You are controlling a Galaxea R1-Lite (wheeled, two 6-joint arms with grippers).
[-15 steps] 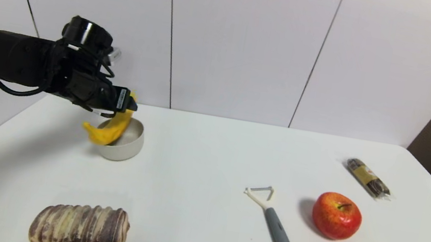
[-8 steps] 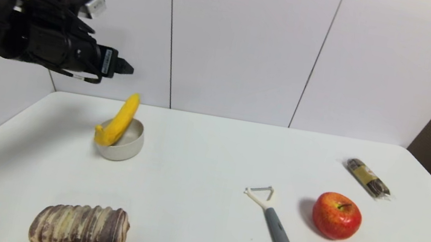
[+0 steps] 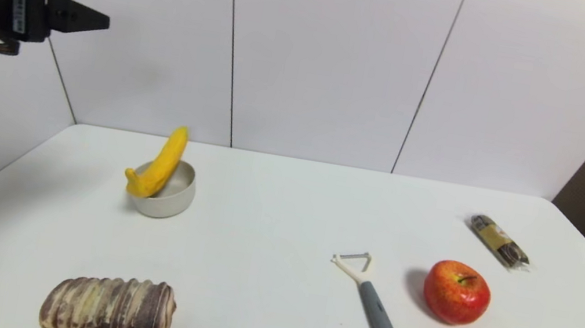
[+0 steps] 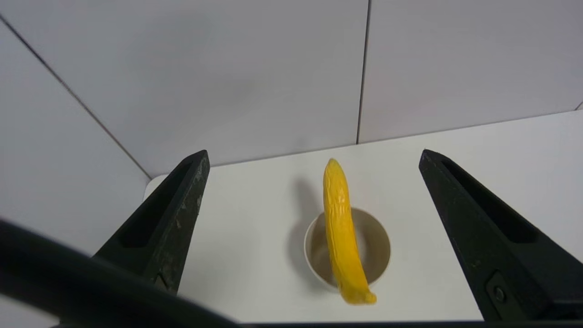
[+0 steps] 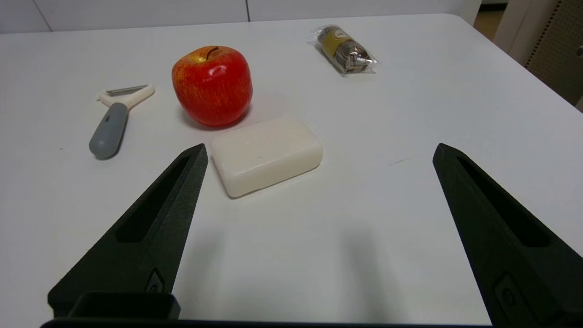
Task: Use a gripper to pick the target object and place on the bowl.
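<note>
Banana (image 4: 342,232): showing a matt yellow skin, finely ridged.
Bowl (image 4: 381,237): presenting a smooth matt finish.
Table (image 3: 266,254): showing smooth white, low sheen.
Left gripper (image 4: 314,157) fingers (image 4: 175,214): appearing as matt black plastic (lightly scuffed).
Apple (image 5: 212,85): reflecting glossy highlights.

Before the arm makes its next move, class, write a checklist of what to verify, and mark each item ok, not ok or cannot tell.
1. Banana on the bowl: ok, it lies across the rim, both ends overhanging.
2. Left pincer released: ok, fingers wide apart, holding nothing.
3. Left pincer clear of the banana: ok, raised high at the table's far left.
4. Bowl upright: ok.
5. Banana steady: cannot tell, it tilts with one end up.
6. Right pincer idle: ok, open above the table near the soap bar.
</note>
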